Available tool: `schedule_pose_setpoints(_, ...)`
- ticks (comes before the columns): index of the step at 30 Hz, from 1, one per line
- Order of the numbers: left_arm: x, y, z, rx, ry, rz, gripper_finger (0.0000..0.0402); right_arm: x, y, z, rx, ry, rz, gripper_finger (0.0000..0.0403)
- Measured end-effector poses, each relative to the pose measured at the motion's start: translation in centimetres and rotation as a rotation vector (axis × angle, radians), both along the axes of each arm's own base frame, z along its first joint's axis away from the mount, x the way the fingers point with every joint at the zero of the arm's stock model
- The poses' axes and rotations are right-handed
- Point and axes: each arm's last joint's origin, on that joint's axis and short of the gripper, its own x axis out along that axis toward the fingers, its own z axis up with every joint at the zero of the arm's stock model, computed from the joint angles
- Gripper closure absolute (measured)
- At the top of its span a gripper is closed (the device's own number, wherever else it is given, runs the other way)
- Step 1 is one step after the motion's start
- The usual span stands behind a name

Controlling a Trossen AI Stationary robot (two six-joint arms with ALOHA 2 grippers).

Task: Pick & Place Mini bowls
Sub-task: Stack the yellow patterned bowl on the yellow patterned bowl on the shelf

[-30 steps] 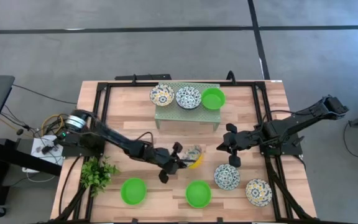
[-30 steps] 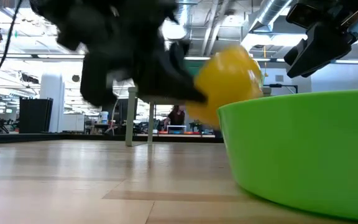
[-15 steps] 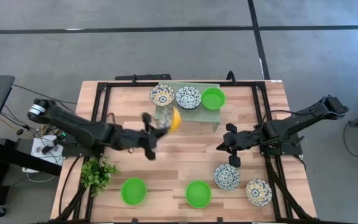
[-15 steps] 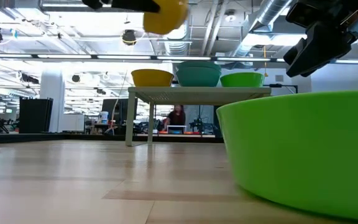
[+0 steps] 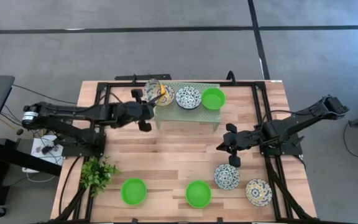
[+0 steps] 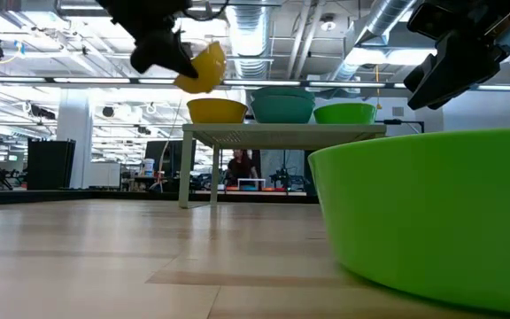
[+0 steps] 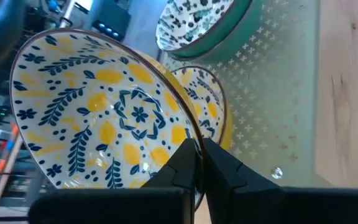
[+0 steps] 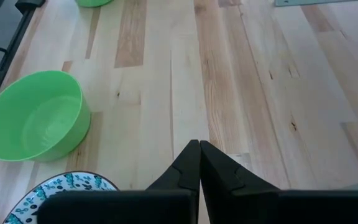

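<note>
Patterned bowl [image 7: 98,121] pinched by left fingers [image 7: 194,165] above rack [image 5: 194,113]

The held yellow-patterned bowl [image 7: 98,118] hides most of another yellow bowl [image 7: 207,106] behind it.

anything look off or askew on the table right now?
Nothing spilled or damaged. Only the yellow-patterned mini bowl is tilted, because the left gripper holds it by the rim above the rack, over another patterned bowl. Right gripper hovers, shut.

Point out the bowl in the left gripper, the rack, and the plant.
Held bowl [image 7: 104,118]: left wrist view, patterned inside.
Rack [image 5: 188,115]: high view, bare front strip.
Plant [image 5: 97,173]: high view, leaves.
</note>
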Motion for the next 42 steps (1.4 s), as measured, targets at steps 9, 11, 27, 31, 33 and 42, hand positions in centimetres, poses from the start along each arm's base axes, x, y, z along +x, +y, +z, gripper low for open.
schedule_pose_setpoints(9, -0.2, 0.4, -0.5, 0.006, 0.112, -0.112, 0.0389, 0.0, 0.0, 0.0, -0.029, -0.003, 0.024, 0.0401)
schedule_pose_setpoints(11, -0.4, 0.5, -0.7, 0.023, 0.159, -0.115, 0.0389, 0.0, 0.0, 0.0, -0.033, -0.002, 0.027, 0.0401)
schedule_pose_setpoints(27, -0.5, 0.9, -0.8, 0.298, 0.42, -0.292, 0.0389, 0.0, 0.0, 0.0, -0.034, -0.003, 0.029, 0.0401)
schedule_pose_setpoints(31, -0.7, 1.7, -0.8, 0.329, 0.459, -0.282, 0.0389, 0.0, 0.0, 0.0, -0.034, -0.003, 0.029, 0.0401)
schedule_pose_setpoints(33, -0.7, 1.9, -0.8, 0.362, 0.494, -0.3, 0.0389, 0.0, 0.0, 0.0, -0.035, -0.003, 0.03, 0.0401)
schedule_pose_setpoints(42, -0.7, 2.0, -0.8, 0.463, 0.591, -0.363, 0.0389, 0.0, 0.0, 0.0, -0.04, -0.003, 0.034, 0.0401)
